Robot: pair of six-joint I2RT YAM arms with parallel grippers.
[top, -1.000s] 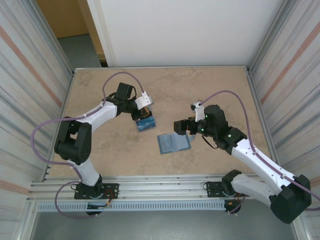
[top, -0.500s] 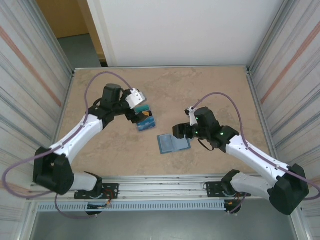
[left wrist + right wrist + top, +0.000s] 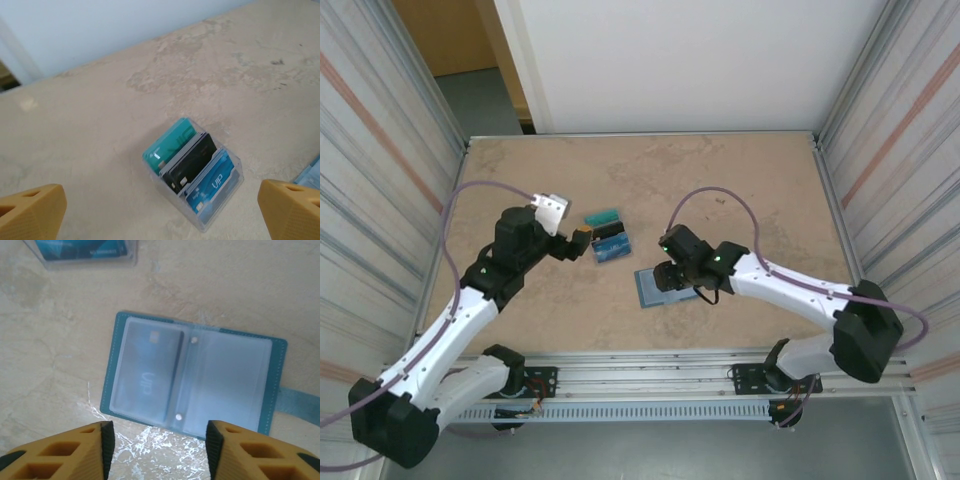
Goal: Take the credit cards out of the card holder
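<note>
The card holder [image 3: 195, 375] lies open and flat on the table, steel-blue with clear sleeves; one blue credit card [image 3: 147, 372] shows inside its left sleeve. My right gripper [image 3: 159, 445] hovers just above its near edge, open, nothing between the fingers. In the top view that gripper [image 3: 672, 280] covers part of the holder [image 3: 650, 288]. Teal [image 3: 170, 145], black [image 3: 192, 160] and blue [image 3: 212, 182] credit cards stand in a clear plastic stand [image 3: 227, 205]. My left gripper [image 3: 160, 212] is wide open, drawn back short of the stand.
The clear stand [image 3: 610, 240] sits left of the holder, between the two grippers. The holder's closing tab [image 3: 300, 400] sticks out on its right side. Metal walls [image 3: 410, 200] fence the tabletop on the left and right.
My left gripper let go of the black card at the stand, opened wide and pulled back to the left. My right gripper moved left over the open holder and its jaws narrowed.
</note>
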